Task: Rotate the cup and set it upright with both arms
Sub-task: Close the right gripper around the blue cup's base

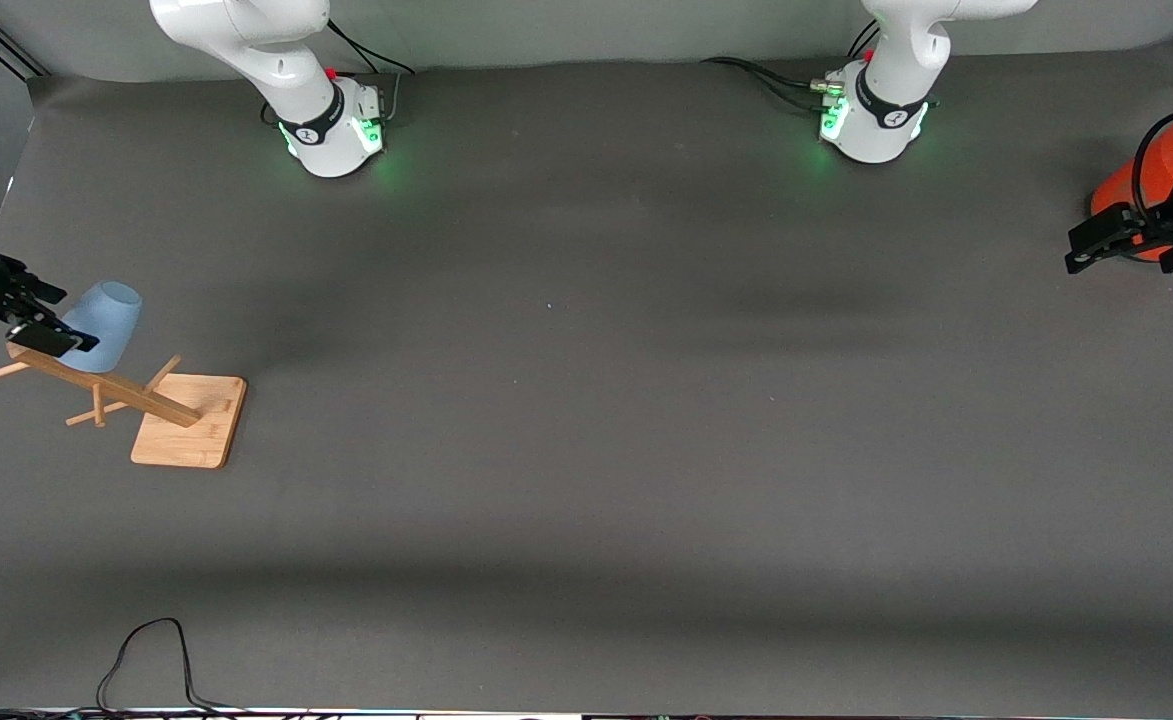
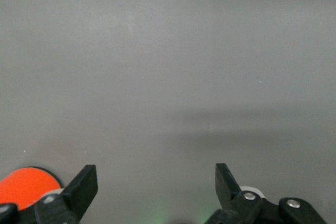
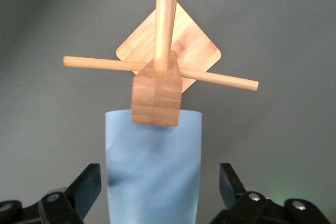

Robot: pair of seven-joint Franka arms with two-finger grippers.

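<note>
- A dark grey worktop carries a wooden cup stand at the right arm's end, made of a square base, a post and thin pegs.
- A pale-blue cup hangs on the stand, near the top of the post, its closed bottom toward the robots' bases.
- The right claw is level with the cup, fingers spread apart on either side of it, not clamped.
- The left claw waits at the left arm's end, fingers apart and empty, just beside an orange cylinder.
</note>
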